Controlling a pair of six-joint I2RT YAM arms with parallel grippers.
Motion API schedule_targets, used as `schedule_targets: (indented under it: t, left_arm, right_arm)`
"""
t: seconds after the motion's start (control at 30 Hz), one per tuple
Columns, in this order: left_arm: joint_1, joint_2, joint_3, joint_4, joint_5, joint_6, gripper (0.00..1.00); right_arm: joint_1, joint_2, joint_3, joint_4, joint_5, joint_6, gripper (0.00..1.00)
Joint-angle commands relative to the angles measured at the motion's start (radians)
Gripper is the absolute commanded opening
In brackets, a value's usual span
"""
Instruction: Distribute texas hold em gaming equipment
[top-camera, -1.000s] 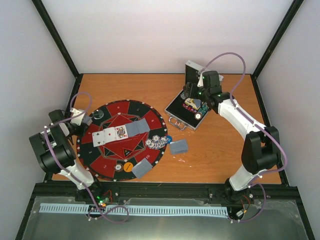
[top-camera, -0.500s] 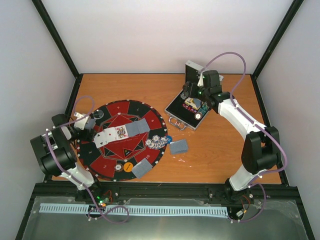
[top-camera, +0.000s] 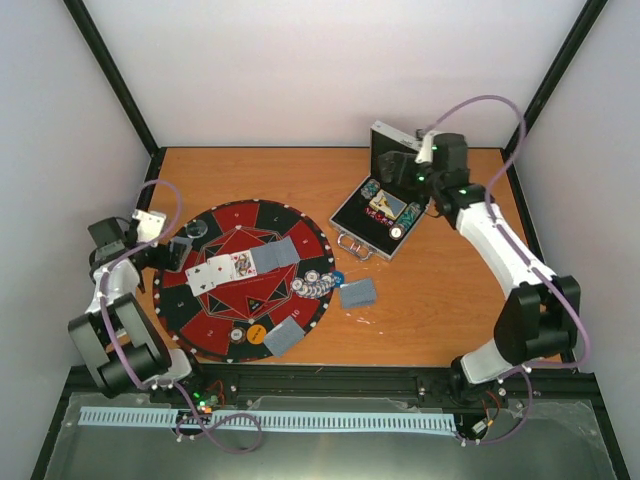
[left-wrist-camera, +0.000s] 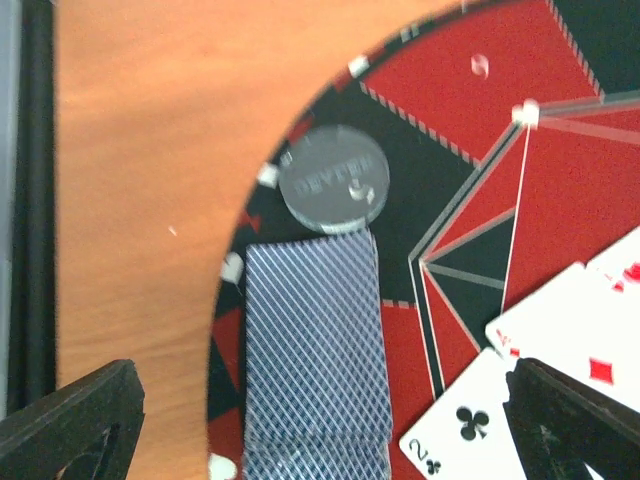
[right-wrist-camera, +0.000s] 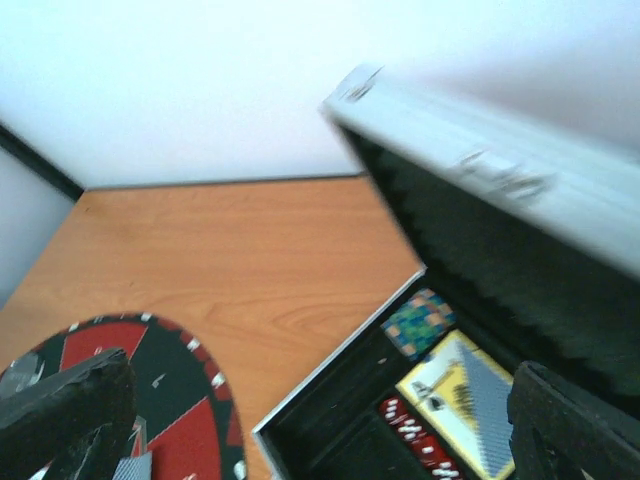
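My left gripper (top-camera: 178, 250) (left-wrist-camera: 320, 440) is open at the left rim of the round mat (top-camera: 225, 310). A grey-blue-backed card (left-wrist-camera: 315, 350) lies flat on the mat between its fingers, touched by neither. A clear disc (left-wrist-camera: 333, 188) (top-camera: 197, 229) sits just beyond the card. Face-up cards (top-camera: 222, 270) (left-wrist-camera: 480, 420) lie mid-mat. More blue-backed cards (top-camera: 280, 255) lie there, and a pile of poker chips (top-camera: 318, 283). My right gripper (top-camera: 398, 178) (right-wrist-camera: 320, 430) is open and empty above the case, which holds chip rows (right-wrist-camera: 420, 322) and a card box (right-wrist-camera: 465, 400).
The silver case (top-camera: 352, 232) lies open at the back right with its lid (top-camera: 395, 140) (right-wrist-camera: 500, 170) upright. One blue-backed card (top-camera: 358, 293) and a blue disc (top-camera: 337, 278) lie off the mat on the wood. Black frame posts border the table.
The left gripper opened, letting go of the blue-backed card at the mat's left rim, and the arm rose. The right gripper opened wider and rose back from the case.
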Motion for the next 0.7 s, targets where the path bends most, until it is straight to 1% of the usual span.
schedule_targets:
  t: [0.0, 0.1, 0.17, 0.3, 0.37, 0.43, 0.47, 0.53, 0.6, 0.67]
  left_arm:
    - [0.002, -0.084, 0.105, -0.005, 0.044, -0.229, 1.00]
    - [0.002, -0.148, 0.139, 0.026, 0.053, -0.477, 1.00]
    - [-0.002, -0.194, 0.150, 0.030, 0.061, -0.602, 1.00]
    - [-0.022, -0.252, 0.175, -0.038, 0.024, -0.712, 1.00]
    - [-0.023, -0.286, 0.171, -0.058, 0.031, -0.742, 1.00]
    - [-0.028, -0.347, 0.122, -0.001, 0.040, -0.763, 1.00]
    - [-0.035, -0.386, 0.076, 0.061, 0.003, -0.792, 1.00]
    - [-0.058, -0.456, -0.022, 0.195, -0.122, -0.848, 1.00]
    - [-0.074, -0.493, -0.110, 0.287, -0.221, -0.861, 1.00]
    - [-0.078, -0.484, -0.181, 0.344, -0.275, -0.858, 1.00]
  right_arm:
    - [-0.149, -0.127, -0.071, 0.087, -0.057, -0.009, 1.00]
    - [-0.295, -0.226, -0.214, 0.210, -0.146, 0.037, 1.00]
    - [-0.396, -0.301, -0.314, 0.277, -0.145, 0.058, 1.00]
    - [-0.519, -0.423, -0.495, 0.372, -0.036, 0.035, 1.00]
    - [-0.544, -0.488, -0.598, 0.452, 0.050, 0.008, 1.00]
    - [-0.549, -0.550, -0.717, 0.580, 0.132, -0.056, 1.00]
    - [-0.548, -0.574, -0.787, 0.660, 0.160, -0.094, 1.00]
    - [-0.548, -0.602, -0.903, 0.800, 0.189, -0.113, 1.00]
    - [-0.548, -0.603, -0.977, 0.877, 0.179, -0.093, 1.00]
    - [-0.547, -0.579, -1.020, 0.925, 0.157, -0.097, 1.00]
